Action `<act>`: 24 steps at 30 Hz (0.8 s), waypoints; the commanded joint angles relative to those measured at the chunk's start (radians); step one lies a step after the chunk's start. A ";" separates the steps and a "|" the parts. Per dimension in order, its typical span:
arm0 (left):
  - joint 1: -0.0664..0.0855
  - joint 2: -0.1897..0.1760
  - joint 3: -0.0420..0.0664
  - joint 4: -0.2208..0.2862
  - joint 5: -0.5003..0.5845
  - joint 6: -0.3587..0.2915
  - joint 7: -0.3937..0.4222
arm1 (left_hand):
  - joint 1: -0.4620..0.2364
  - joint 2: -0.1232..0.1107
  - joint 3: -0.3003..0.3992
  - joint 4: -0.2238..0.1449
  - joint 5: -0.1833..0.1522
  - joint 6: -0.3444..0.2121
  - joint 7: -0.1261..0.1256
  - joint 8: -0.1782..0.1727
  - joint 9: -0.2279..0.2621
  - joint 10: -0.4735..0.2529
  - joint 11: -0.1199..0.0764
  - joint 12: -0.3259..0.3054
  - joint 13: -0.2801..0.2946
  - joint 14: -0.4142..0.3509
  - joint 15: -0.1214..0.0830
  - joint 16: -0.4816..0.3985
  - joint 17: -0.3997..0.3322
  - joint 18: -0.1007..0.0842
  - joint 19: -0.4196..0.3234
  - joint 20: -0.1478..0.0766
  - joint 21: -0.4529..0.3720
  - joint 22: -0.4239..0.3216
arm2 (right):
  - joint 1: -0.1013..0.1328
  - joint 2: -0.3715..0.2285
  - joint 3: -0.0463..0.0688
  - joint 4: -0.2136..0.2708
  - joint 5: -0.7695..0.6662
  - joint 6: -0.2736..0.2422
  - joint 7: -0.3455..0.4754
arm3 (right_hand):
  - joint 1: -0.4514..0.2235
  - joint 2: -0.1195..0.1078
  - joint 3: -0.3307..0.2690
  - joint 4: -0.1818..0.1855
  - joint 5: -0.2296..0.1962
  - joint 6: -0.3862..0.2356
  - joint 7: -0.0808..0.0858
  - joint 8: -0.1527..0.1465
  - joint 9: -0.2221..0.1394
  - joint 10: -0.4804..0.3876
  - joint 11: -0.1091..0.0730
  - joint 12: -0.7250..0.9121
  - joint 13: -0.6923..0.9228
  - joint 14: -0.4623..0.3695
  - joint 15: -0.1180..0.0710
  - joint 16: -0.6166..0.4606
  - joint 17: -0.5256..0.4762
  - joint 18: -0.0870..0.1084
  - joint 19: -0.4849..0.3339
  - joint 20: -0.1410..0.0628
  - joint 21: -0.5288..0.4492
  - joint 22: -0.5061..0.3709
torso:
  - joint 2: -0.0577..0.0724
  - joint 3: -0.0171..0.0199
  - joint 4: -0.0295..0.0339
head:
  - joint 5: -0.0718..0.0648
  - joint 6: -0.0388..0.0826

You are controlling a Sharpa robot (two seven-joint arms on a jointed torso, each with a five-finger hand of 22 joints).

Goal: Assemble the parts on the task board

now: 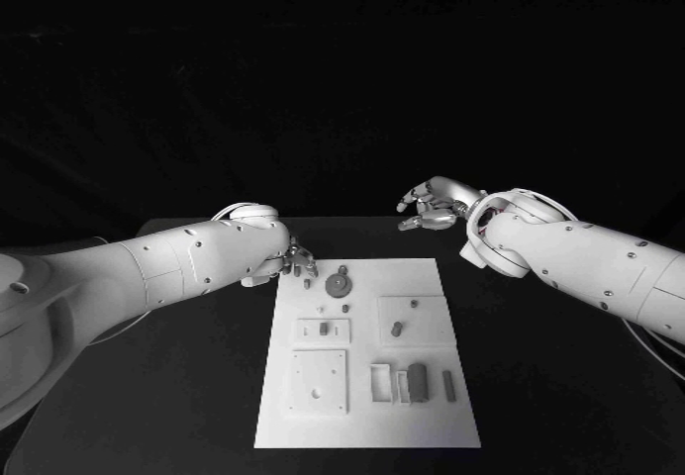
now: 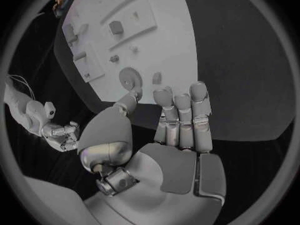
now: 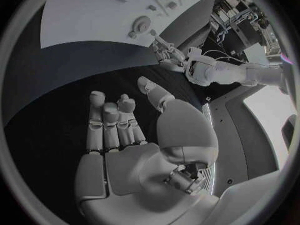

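Note:
The white task board (image 1: 429, 426) lies in the middle of the table with small grey parts on it. A round disc (image 1: 340, 286) and a small peg (image 1: 342, 268) sit near its far edge. My left hand (image 1: 297, 262) hovers at the board's far left corner, a little left of the disc. In the left wrist view this hand (image 2: 178, 135) has its fingers bent and partly closed, holding nothing, with the disc (image 2: 129, 78) just beyond the fingertips. My right hand (image 1: 433, 205) floats beyond the board's far right corner, over bare table. Its fingers (image 3: 112, 120) are spread and empty.
Square recessed plates (image 1: 319, 381) and an upright block (image 1: 417, 381) occupy the near half of the board. Small pieces (image 1: 396, 324) lie around its middle. Black table (image 1: 200, 396) surrounds the board on all sides.

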 commanded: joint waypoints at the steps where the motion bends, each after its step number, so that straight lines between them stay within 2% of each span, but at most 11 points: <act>1: -0.002 0.005 0.001 -0.006 -0.013 0.027 0.020 | -0.001 -0.014 0.000 0.011 -0.006 0.005 0.007 -0.005 -0.002 -0.144 0.029 0.002 -0.001 -0.008 -0.002 0.007 -0.002 0.028 -0.002 -0.007 -0.004 0.002 | 0.000 0.001 0.000 0.002 -0.006 0.013 0.006 | 0.003 0.006 -0.003 0.005 0.004 0.001 0.009 0.001 -0.001 -0.006 -0.001 -0.001 -0.001 -0.002 -0.006 -0.003 -0.001 0.012 -0.003 0.001 -0.006 0.001 | -0.001 0.0002 0.0002 | -0.002 -0.001; 8: -0.015 0.013 0.001 -0.028 -0.013 0.030 0.020 | -0.006 -0.011 0.004 0.028 -0.006 0.005 0.007 -0.006 -0.005 -0.144 0.029 0.004 0.000 -0.009 -0.001 0.012 -0.005 0.030 -0.002 -0.007 -0.004 0.005 | -0.001 0.002 0.000 0.004 -0.006 0.013 0.007 | 0.003 0.006 -0.003 0.005 0.004 0.001 0.009 0.001 -0.001 -0.006 -0.001 -0.001 -0.001 -0.002 -0.006 -0.003 -0.001 0.012 -0.003 0.001 -0.006 0.001 | -0.001 0.0011 0.0012 | -0.004 -0.004; 14: -0.023 0.019 0.001 -0.040 -0.013 0.038 0.026 | 0.002 0.013 0.002 0.027 -0.006 0.008 0.006 -0.006 -0.007 -0.144 0.029 0.007 0.000 -0.010 -0.002 0.017 -0.008 0.031 -0.002 -0.006 -0.003 0.009 | -0.001 0.003 0.000 0.003 -0.006 0.014 0.007 | 0.003 0.007 -0.003 0.006 0.005 0.001 0.009 0.001 -0.001 -0.006 -0.001 -0.001 -0.001 -0.002 -0.006 -0.003 -0.001 0.012 -0.003 0.001 -0.006 0.001 | -0.001 0.0001 0.0007 | -0.006 -0.005; 20: -0.024 0.018 0.001 -0.043 0.024 0.047 0.038 | 0.005 0.043 -0.008 0.023 -0.006 0.008 0.006 -0.007 -0.009 -0.146 0.029 0.007 0.000 -0.013 -0.002 0.021 -0.012 0.031 -0.004 -0.006 -0.003 0.013 | -0.001 0.004 0.000 0.004 -0.006 0.014 0.006 | 0.003 0.007 -0.003 0.006 0.005 0.001 0.009 0.001 -0.001 -0.006 -0.001 -0.001 -0.001 -0.002 -0.006 -0.003 -0.001 0.012 -0.003 0.001 -0.006 0.001 | -0.001 0.0007 0.0008 | -0.009 -0.008; 24: -0.024 0.017 0.001 -0.045 0.033 0.047 0.040 | 0.005 0.047 -0.013 0.019 -0.006 0.008 0.007 -0.007 -0.010 -0.146 0.029 0.008 0.000 -0.014 -0.001 0.022 -0.014 0.031 -0.005 -0.005 -0.003 0.015 | -0.001 0.005 0.000 0.004 -0.006 0.015 0.006 | 0.003 0.007 -0.003 0.006 0.005 0.001 0.009 0.001 -0.002 -0.006 -0.001 0.000 -0.001 -0.002 -0.006 -0.003 -0.002 0.012 -0.003 0.001 -0.006 0.001 | -0.001 -0.0002 0.0004 | -0.012 -0.009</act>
